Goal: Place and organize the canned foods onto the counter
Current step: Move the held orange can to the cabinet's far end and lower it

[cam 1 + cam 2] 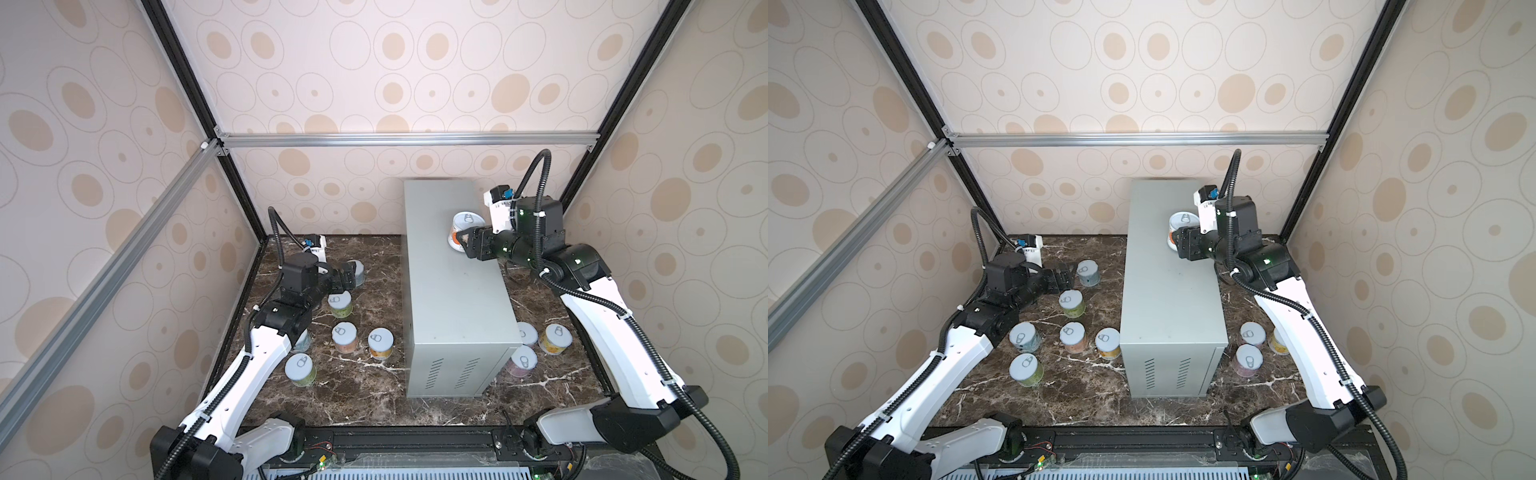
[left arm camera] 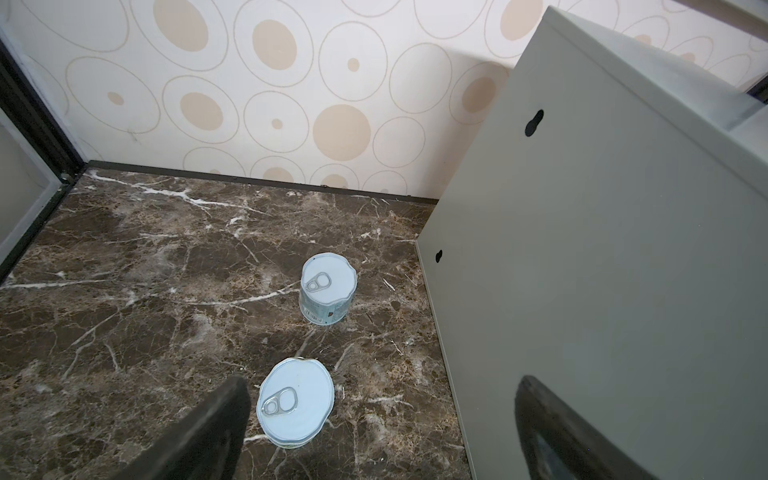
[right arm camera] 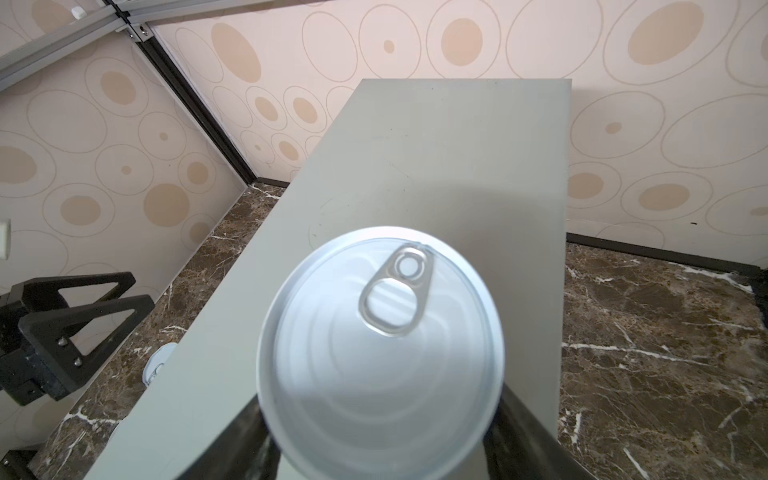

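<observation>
Gripping tight, the right pincer (image 1: pixel 464 242) is clamped round the orange-labelled can (image 1: pixel 466 220), one black finger pressed to each side, over the far half of the grey bench (image 1: pixel 451 303), near its right edge. In the right wrist view that can's silvery pull-tab lid (image 3: pixel 380 332) fills the picture; whether its base sits on the bench top, I can't tell. Over on the other side, the left pincer (image 1: pixel 347 281) gapes wide with nothing in it, hovering above the marble surface (image 1: pixel 374 399) just beside a pale blue can (image 1: pixel 356 271). Labels now: the pale blue can carries a barcode (image 2: pixel 310 309) and fine print, too small to read. Down on the marble, left of the bench, stand a green-labelled can (image 1: pixel 340 305), a pinkish can (image 1: pixel 345 337) and a yellow-labelled can (image 1: pixel 380 344); right of it, a second yellow can (image 1: pixel 555 340) and a pink can (image 1: pixel 521 365), brand names too small to make out
</observation>
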### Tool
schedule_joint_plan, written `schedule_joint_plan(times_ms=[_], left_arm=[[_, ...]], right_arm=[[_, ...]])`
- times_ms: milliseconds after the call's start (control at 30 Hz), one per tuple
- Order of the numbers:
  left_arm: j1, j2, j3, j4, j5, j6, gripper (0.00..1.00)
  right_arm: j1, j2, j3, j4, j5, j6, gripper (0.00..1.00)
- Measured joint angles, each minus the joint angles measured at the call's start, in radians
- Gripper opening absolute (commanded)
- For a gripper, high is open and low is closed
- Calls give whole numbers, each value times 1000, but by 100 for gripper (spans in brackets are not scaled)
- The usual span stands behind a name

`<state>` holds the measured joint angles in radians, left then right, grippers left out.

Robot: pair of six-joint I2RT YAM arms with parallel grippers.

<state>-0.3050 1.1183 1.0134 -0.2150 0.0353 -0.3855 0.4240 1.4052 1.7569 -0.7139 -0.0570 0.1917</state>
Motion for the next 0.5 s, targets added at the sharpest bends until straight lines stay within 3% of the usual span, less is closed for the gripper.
schedule_joint_plan(times_ms=[500], left_arm=[[0,45,1,25,0,0,99]], right_arm=[[-57,242,212,-1,29,-25,64]])
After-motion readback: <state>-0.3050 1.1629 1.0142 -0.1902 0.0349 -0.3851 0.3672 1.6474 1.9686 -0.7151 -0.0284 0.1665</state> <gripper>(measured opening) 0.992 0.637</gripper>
